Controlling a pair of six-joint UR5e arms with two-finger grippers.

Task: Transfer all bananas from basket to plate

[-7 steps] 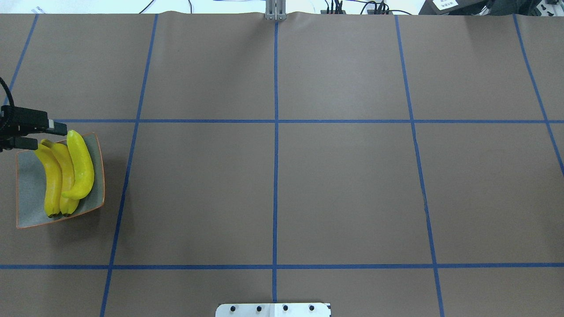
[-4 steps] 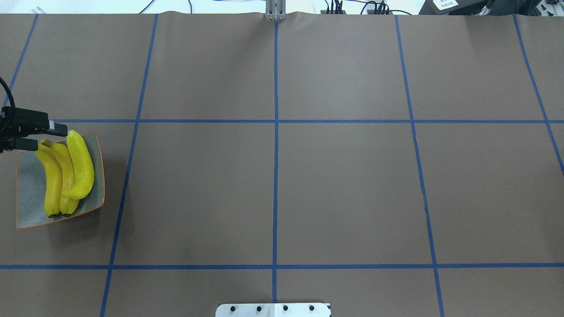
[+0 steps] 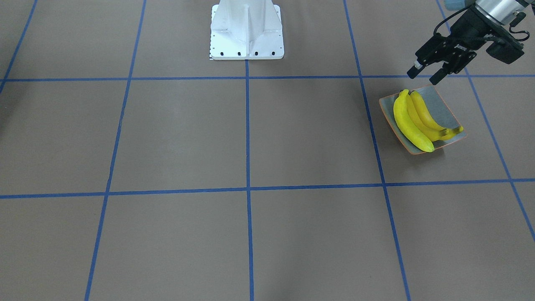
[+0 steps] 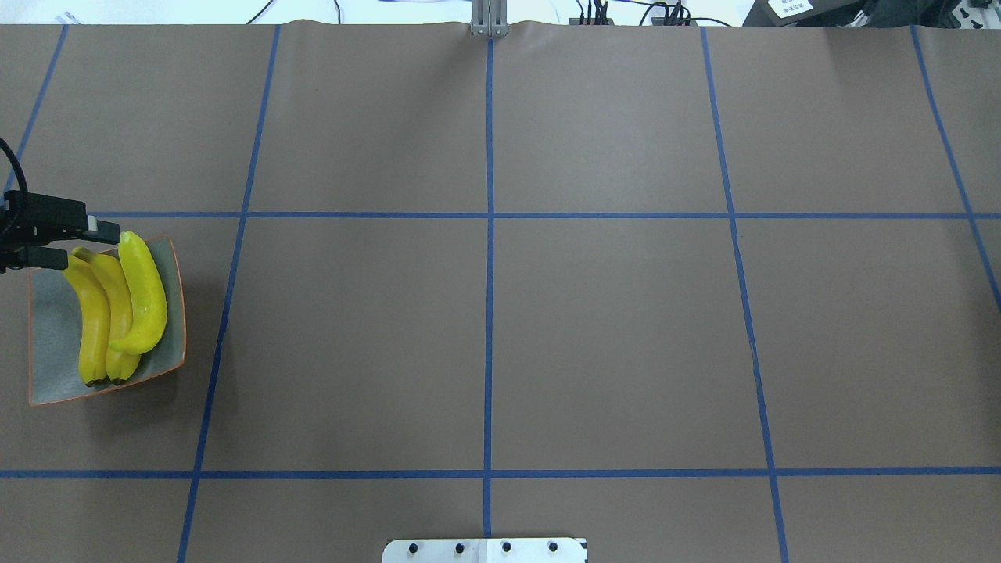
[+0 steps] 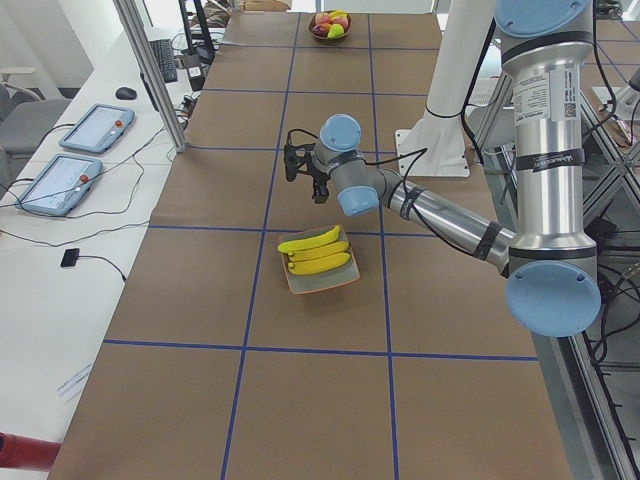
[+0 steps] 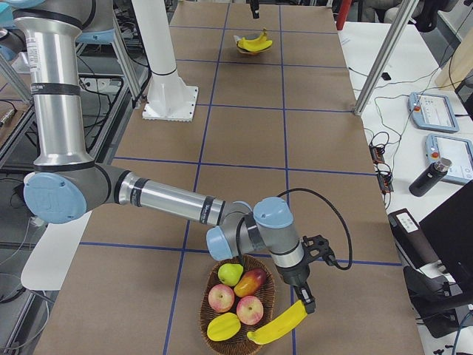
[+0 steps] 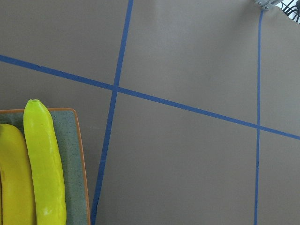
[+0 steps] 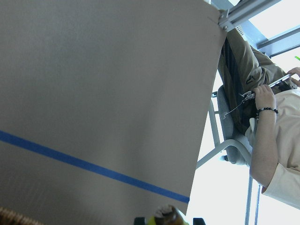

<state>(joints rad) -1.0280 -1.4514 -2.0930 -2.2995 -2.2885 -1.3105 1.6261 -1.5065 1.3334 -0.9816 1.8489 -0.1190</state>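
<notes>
Three yellow bananas (image 4: 117, 305) (image 3: 413, 121) lie side by side on the grey-green plate (image 4: 47, 344) (image 3: 443, 108) at the table's left end. My left gripper (image 4: 92, 245) (image 3: 424, 77) hovers open and empty high above the plate. In the left wrist view, bananas lie on the plate (image 7: 70, 154). At the other end, the wicker basket (image 6: 201, 314) holds other fruit. My right gripper (image 6: 303, 303) is shut on one end of a fourth banana (image 6: 281, 325), held over the basket's right rim. That banana's tip (image 8: 166, 216) shows between the fingers.
Apples (image 6: 222, 297), a mango (image 6: 251, 281), a green fruit (image 6: 230, 274) and a yellow fruit (image 6: 223, 325) stay in the basket. The white robot base (image 3: 246, 29) stands at mid-table. A seated person (image 8: 276, 140) is beyond the table's right end.
</notes>
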